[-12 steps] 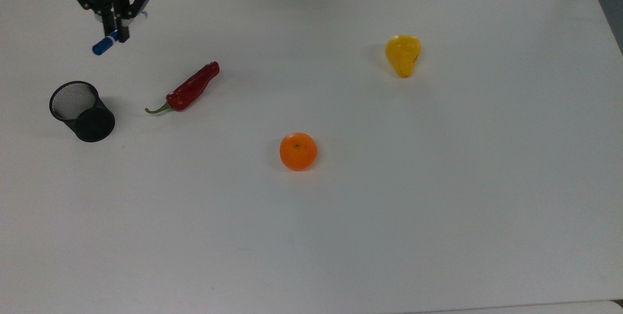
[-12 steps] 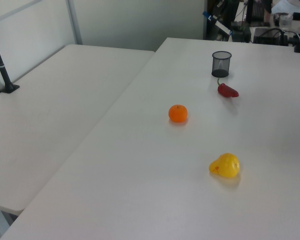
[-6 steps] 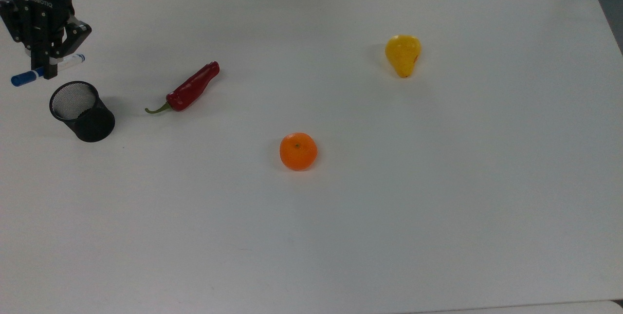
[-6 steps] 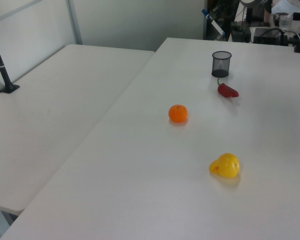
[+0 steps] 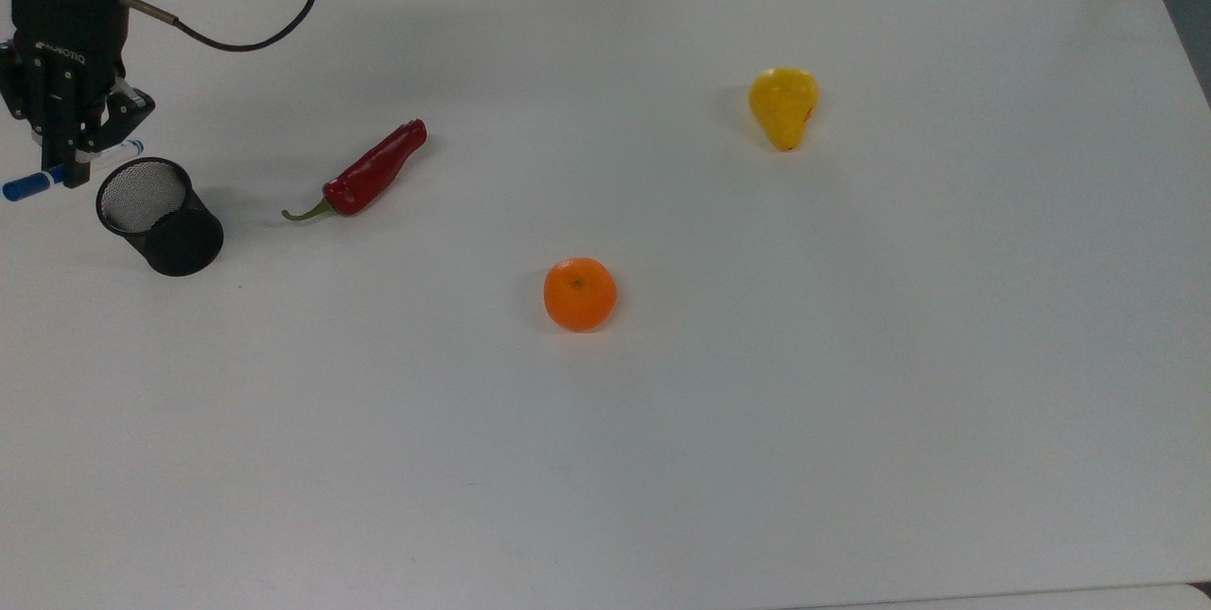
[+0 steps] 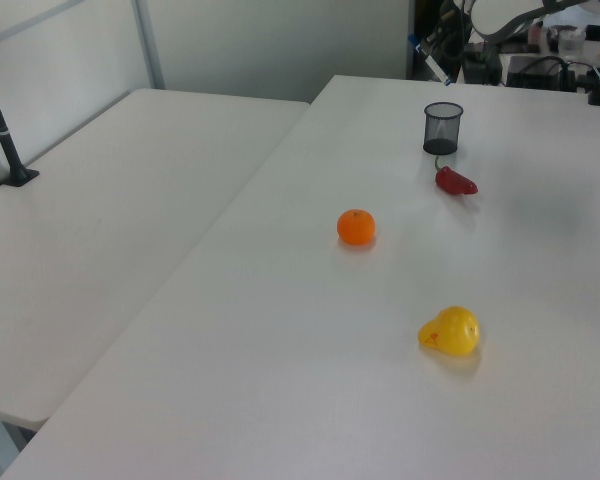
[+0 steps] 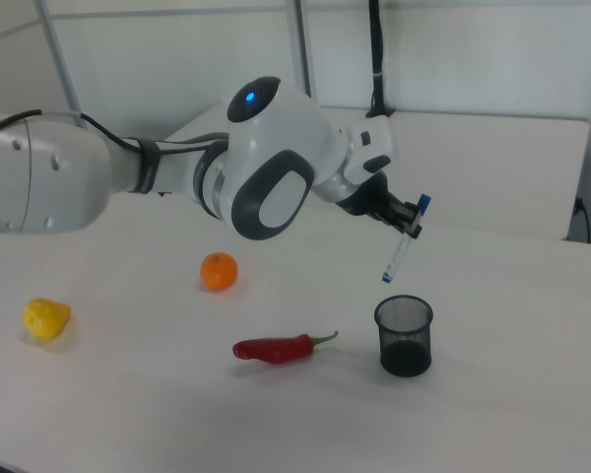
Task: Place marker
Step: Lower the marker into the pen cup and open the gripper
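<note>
My gripper [image 5: 68,173] is shut on the marker [image 5: 23,185], a slim white pen with a blue cap. In the top view the pen lies slanted just left of and above the black mesh cup [image 5: 157,215]. The right view shows the gripper [image 7: 408,229] holding the marker [image 7: 398,260] tilted steeply in the air, blue cap up. Its lower blue tip hangs a little above the mesh cup [image 7: 404,335], slightly toward the right view's left of the cup's rim.
A red chili [image 5: 367,169] lies to the top view's right of the cup. An orange [image 5: 579,293] sits mid-table and a yellow pear [image 5: 783,105] farther right. A black cable loops from the arm across the table's far edge. The left view shows the cup [image 6: 442,128] at the far end.
The gripper has carried the marker toward the top view's left and down, from the far edge to beside the cup. The fruit, chili and cup have not moved.
</note>
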Tool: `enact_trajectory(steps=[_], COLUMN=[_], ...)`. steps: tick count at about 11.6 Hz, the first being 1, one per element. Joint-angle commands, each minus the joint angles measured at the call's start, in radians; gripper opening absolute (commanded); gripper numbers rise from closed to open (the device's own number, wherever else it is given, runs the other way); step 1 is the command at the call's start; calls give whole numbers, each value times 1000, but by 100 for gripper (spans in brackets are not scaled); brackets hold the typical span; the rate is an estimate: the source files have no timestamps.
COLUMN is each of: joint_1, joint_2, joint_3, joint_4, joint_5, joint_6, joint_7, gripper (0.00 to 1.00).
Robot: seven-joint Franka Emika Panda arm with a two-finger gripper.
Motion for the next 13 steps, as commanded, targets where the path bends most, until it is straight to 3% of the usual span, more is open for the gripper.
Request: enact_trajectory(steps=[1, 13], joint_1=[-4, -26], joint_2=[13, 77], joint_3=[-1, -1], joint_4=[-41, -113], joint_5=[16, 6], joint_6=[74, 150], joint_7=[-28, -71], gripper=[0, 0])
